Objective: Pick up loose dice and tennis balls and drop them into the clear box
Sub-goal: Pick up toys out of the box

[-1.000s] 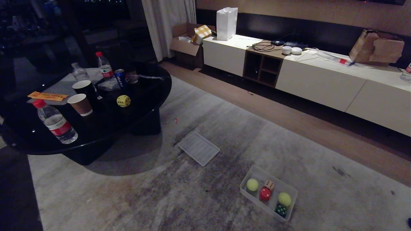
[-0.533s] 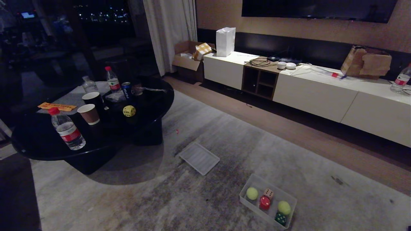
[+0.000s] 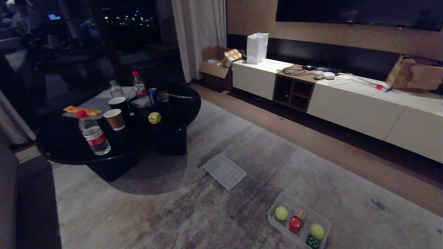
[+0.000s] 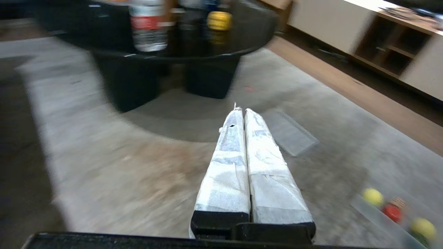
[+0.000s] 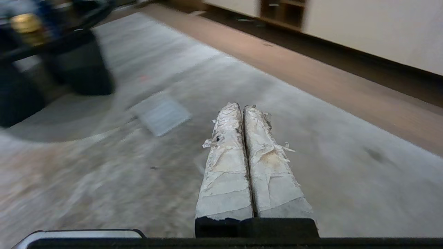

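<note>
- Whole head view is shifted versus a second ago: more wall and screen are seen up top, the clear box point(image 3: 299, 223) now sits lower and further right in frame. That is camera motion; nothing on the floor or bench is displaced.
- Clear box is on the rug, holding two tennis balls point(image 3: 281, 213), a tan die point(image 3: 300, 214), a red die point(image 3: 295, 224) and a dark green die point(image 3: 312, 242).
- Yellow die point(image 3: 154, 118) is left loose on the black bench point(image 3: 62, 145), well apart from the box, near a brown paper cup point(image 3: 114, 119) and water bottle point(image 3: 93, 132).
- Ribbed lid point(image 3: 225, 171) lies flat on the rug between bench and box.
- Left gripper point(image 4: 240, 111): jaws clenched, nothing held, seen above the rug.
- Right gripper point(image 5: 241, 106): jaws clenched, nothing held, also over the rug.
</note>
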`<state>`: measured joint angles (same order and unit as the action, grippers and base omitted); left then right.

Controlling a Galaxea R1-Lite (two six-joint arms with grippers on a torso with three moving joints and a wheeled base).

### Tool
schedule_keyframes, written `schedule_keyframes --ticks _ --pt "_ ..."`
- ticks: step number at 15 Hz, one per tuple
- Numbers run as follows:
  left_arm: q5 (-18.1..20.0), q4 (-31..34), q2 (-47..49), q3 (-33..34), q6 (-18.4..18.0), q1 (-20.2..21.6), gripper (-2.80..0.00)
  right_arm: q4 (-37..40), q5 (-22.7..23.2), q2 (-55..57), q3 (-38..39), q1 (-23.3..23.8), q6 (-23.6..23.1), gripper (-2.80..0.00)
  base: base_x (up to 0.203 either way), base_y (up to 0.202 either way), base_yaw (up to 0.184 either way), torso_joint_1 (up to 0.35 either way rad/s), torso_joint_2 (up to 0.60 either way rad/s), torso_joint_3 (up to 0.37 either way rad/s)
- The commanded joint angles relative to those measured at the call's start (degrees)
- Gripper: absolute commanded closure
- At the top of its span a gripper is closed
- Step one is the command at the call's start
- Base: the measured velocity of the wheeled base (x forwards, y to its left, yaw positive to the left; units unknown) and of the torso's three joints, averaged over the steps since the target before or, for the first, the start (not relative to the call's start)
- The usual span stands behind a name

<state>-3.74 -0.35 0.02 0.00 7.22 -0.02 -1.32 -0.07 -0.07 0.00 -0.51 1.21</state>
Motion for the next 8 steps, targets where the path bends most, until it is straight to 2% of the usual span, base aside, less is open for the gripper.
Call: schedule_keyframes --ticks 1,8 --pt "0.0 0.0 0.1 0.1 0.1 0.0 0.00 0.0 0.0 0.1 0.6 0.0 0.0 0.00 -0.001 -0.005 0.162 0.003 0.00 0.002" --pt "0.0 0.0 0.1 0.1 0.2 0.0 0.00 -0.1 0.0 0.1 0.6 0.0 0.1 0.00 0.000 -0.009 0.163 0.003 0.00 0.003"
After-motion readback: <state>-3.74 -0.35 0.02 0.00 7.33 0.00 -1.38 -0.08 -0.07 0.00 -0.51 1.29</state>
